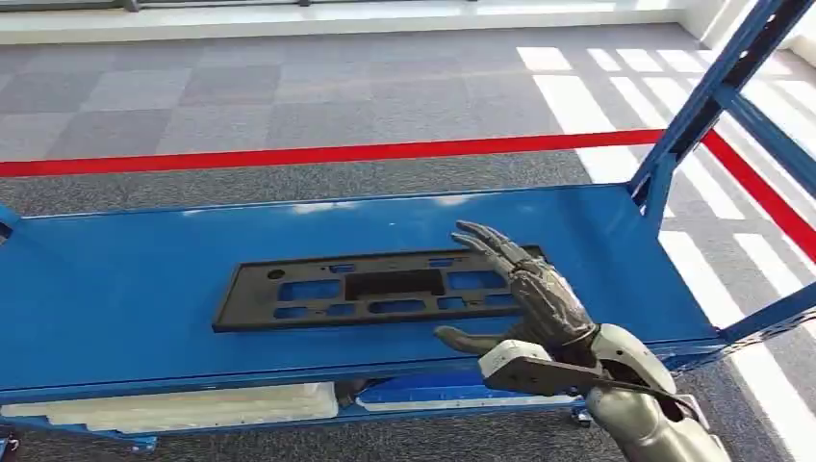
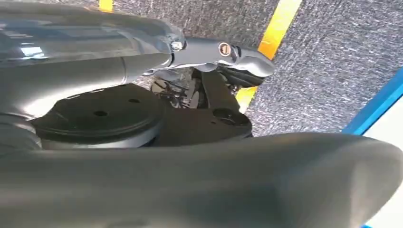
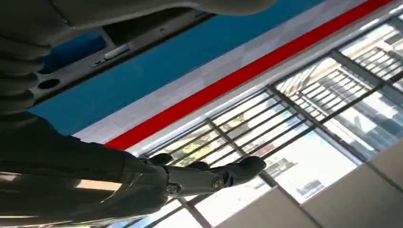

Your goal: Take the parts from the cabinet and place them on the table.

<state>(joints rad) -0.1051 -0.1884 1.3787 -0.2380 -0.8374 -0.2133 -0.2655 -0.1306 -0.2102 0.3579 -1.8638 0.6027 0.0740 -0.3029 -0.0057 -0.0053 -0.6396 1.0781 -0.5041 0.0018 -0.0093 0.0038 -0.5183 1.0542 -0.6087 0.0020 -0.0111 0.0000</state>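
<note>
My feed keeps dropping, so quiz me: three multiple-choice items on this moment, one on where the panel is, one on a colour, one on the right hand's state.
1. Where does the black panel lie?
A. flat on the blue shelf
B. on the carpet
C. held up in the right hand

2. What colour is the floor stripe beyond the shelf?
A. green
B. red
C. white

3. How is the right hand?
A. closed around the panel
B. curled into a fist
C. open, fingers spread over the panel's right end

Answers:
1. A, the head view shows the panel lying flat on the shelf top.
2. B, a red line crosses the grey carpet.
3. C, the fingers are apart and nothing is held.
</note>
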